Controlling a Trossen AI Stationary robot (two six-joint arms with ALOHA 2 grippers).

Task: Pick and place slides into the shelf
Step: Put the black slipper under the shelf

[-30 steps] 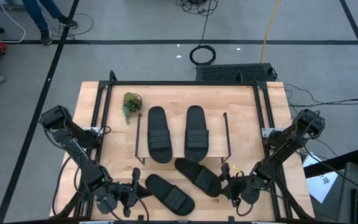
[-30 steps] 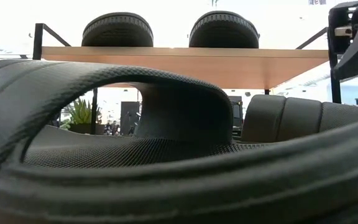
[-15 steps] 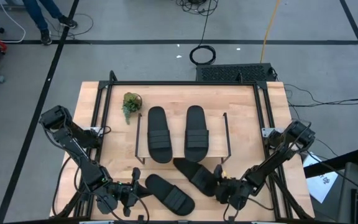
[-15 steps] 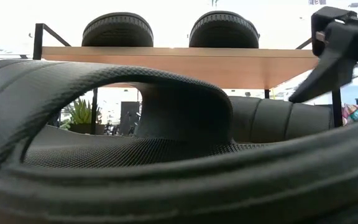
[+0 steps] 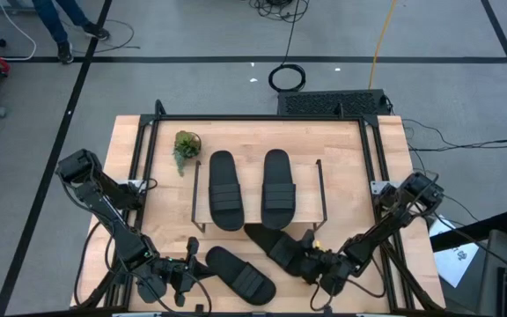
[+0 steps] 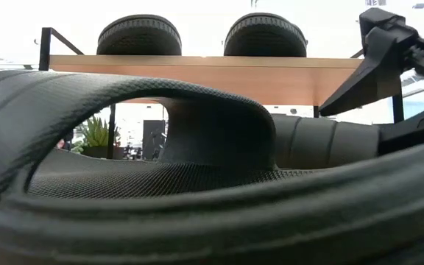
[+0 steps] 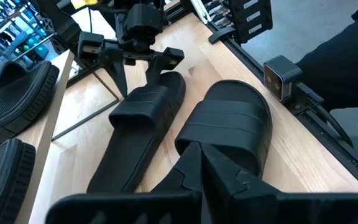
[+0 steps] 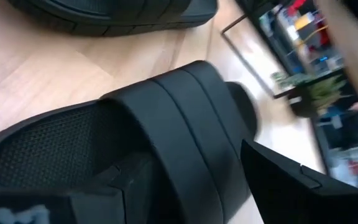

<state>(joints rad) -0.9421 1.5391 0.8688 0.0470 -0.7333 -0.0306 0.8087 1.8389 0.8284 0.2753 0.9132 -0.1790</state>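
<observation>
Two black slides lie sole down on the shelf's wood top, between its wire side frames. Two more lie on the table in front of the shelf. My right gripper is open and low over the near right end of the right-hand slide. In the right wrist view that slide's ribbed strap fills the space ahead of the fingers. My left gripper looks shut and waits beside the left-hand slide, without touching it. My right gripper comes slanting down from the table's near right onto the slide's near end. One finger rests over the footbed behind the strap, and the other stands outside the slide's rim. The slide lies flat on the table.
A small potted plant stands left of the shelf. A black frame rail runs around the table's edges, and a small camera block sits at the near edge. The left-hand slide fills most of the low view. Bare wood lies behind the shelf.
My right gripper has moved toward the table's left and down, from beside the right-hand slide onto its near end. That slide has slid a little toward the table's left. The left arm has kept still.
</observation>
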